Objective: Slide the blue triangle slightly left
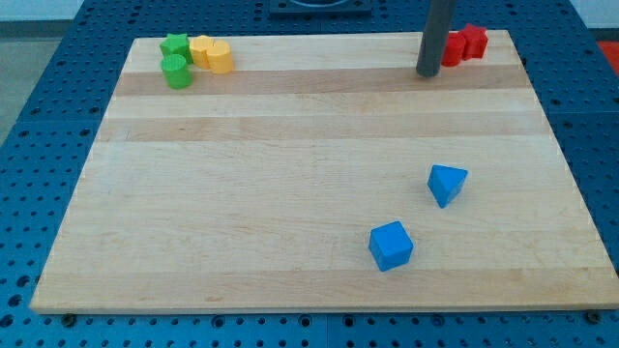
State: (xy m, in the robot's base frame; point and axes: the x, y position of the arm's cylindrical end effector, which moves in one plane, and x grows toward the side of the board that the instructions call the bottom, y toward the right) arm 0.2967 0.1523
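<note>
The blue triangle (447, 183) lies on the wooden board (290, 193) in the view's lower right part, flat on the wood and apart from everything else. Below it and a little toward the view's left sits a blue cube (391, 245), near it but not touching. My tip (427, 73) rests on the board close to the view's top edge, well apart from the blue triangle and almost straight above it in the view, with bare wood between the two. There is no pincer on this arm: it ends in a plain dark rod, so nothing opens, closes or holds anything. Just to the view's right of the rod stand two red blocks (463, 44) pressed together in the top right corner; the rod covers part of the nearer one, so I cannot tell whether my tip touches it, and their shapes are hard to make out. In the top left corner four blocks bunch together: a green star-like block (175, 44), a green cylinder (177, 72) just below it, and two yellow blocks (211, 53) side by side at their right, touching one another. No tray, bowl or box shows; the board itself bears all the blocks, and it lies on a blue perforated table (39, 145).
</note>
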